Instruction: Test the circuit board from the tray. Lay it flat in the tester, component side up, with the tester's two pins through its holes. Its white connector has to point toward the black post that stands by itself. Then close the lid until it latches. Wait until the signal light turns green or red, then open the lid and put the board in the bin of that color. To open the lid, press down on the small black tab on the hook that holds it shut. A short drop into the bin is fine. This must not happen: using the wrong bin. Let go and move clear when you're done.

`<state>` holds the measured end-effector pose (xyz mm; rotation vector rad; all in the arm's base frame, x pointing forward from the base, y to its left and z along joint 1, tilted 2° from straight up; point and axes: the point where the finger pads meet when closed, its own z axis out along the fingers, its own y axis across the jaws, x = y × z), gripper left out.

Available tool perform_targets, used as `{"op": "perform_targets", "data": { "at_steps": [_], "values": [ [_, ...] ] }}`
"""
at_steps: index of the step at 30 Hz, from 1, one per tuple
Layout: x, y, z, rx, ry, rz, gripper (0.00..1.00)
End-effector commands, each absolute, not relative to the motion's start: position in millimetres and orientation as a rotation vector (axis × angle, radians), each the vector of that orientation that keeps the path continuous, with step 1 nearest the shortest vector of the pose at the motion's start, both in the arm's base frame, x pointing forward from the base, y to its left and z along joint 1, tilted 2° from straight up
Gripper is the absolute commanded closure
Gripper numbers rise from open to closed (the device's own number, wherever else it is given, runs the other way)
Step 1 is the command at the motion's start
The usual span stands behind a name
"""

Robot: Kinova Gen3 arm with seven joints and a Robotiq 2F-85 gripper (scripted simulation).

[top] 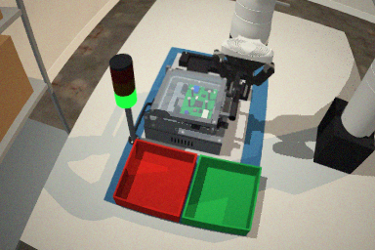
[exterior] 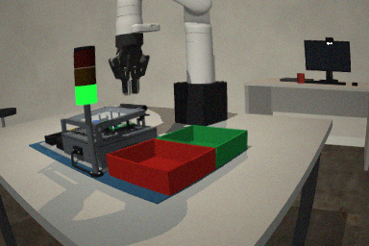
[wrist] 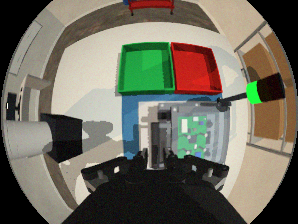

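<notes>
The green circuit board lies flat, component side up, inside the tester, under its clear lid. The lid is down. Its white connector is at the end nearer the bins. The signal light is lit green. My gripper is empty and partly open, its fingers a small gap apart. It hangs above the tester's latch side. The hook and its tab are too small and dark to make out clearly.
The red bin and green bin stand side by side in front of the tester. The signal light's pole rises beside the tester and red bin.
</notes>
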<state>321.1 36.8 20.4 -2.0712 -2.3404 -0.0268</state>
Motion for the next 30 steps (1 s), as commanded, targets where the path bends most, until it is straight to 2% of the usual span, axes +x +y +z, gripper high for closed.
{"op": "perform_targets", "data": {
  "at_steps": [1, 30],
  "values": [
    [318.6, 39.9, 17.2, -2.066, -2.338, -0.03, 0.74],
    [318.6, 40.0, 13.7, -2.065, -2.338, -0.03, 0.74]
  ]
}}
